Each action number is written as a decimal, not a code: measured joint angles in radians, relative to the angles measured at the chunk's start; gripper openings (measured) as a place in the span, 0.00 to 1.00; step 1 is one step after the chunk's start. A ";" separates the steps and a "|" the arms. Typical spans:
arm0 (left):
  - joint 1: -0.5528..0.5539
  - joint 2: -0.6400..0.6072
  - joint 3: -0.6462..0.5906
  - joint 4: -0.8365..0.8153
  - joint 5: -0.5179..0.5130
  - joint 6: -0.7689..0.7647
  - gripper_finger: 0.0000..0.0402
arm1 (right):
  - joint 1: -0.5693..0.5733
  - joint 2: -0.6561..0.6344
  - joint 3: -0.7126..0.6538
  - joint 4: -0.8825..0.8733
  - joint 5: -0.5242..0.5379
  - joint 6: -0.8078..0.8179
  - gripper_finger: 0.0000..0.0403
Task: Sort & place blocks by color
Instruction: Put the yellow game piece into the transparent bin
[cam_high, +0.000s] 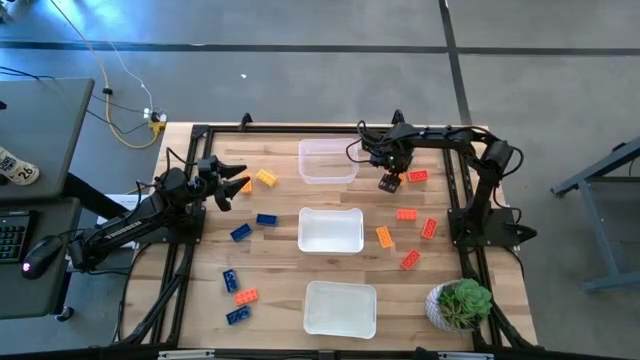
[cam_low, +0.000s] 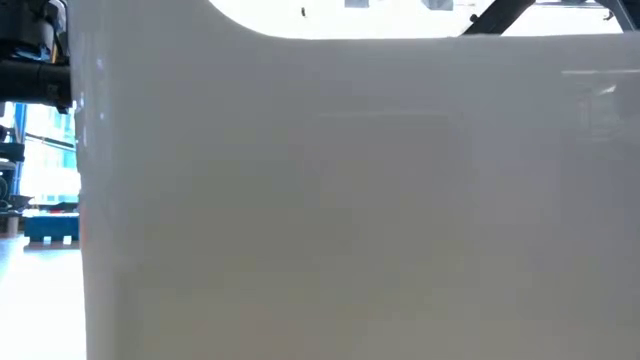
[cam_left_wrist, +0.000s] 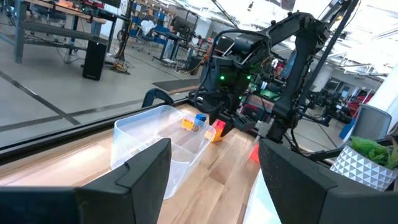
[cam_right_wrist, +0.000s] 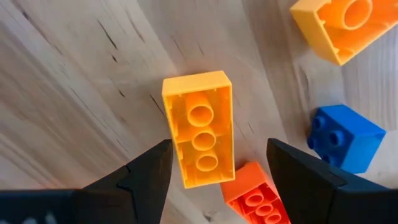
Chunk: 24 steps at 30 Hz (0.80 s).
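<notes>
The high view shows three clear tubs down the middle of the frame: one at top centre (cam_high: 328, 161), one in the middle (cam_high: 331, 230), one at the bottom (cam_high: 340, 308). Loose blocks countable there: four blue at left (cam_high: 240, 232), about four yellow-orange (cam_high: 266, 178), about five red, mostly at right (cam_high: 417, 176). One potted plant sits at lower right (cam_high: 460, 303).

Both arms are matte black, chunky jointed tubes with black cables looped along them, and the right gripper (cam_high: 391, 181) area glows with tiny green LEDs.
</notes>
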<state>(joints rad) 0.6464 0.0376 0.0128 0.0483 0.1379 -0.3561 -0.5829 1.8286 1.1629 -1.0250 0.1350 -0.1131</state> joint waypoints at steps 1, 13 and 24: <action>0.000 0.000 0.000 0.000 0.000 0.000 0.58 | 0.000 0.000 0.000 0.001 -0.003 0.000 0.62; 0.000 0.000 0.000 0.000 0.000 0.000 0.58 | 0.008 0.031 0.000 0.022 -0.018 0.028 0.62; 0.000 0.000 0.000 0.000 0.000 0.000 0.58 | 0.007 0.043 -0.001 0.044 0.002 0.053 0.55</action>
<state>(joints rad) 0.6464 0.0373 0.0126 0.0486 0.1383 -0.3559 -0.5755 1.8721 1.1622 -0.9810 0.1366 -0.0605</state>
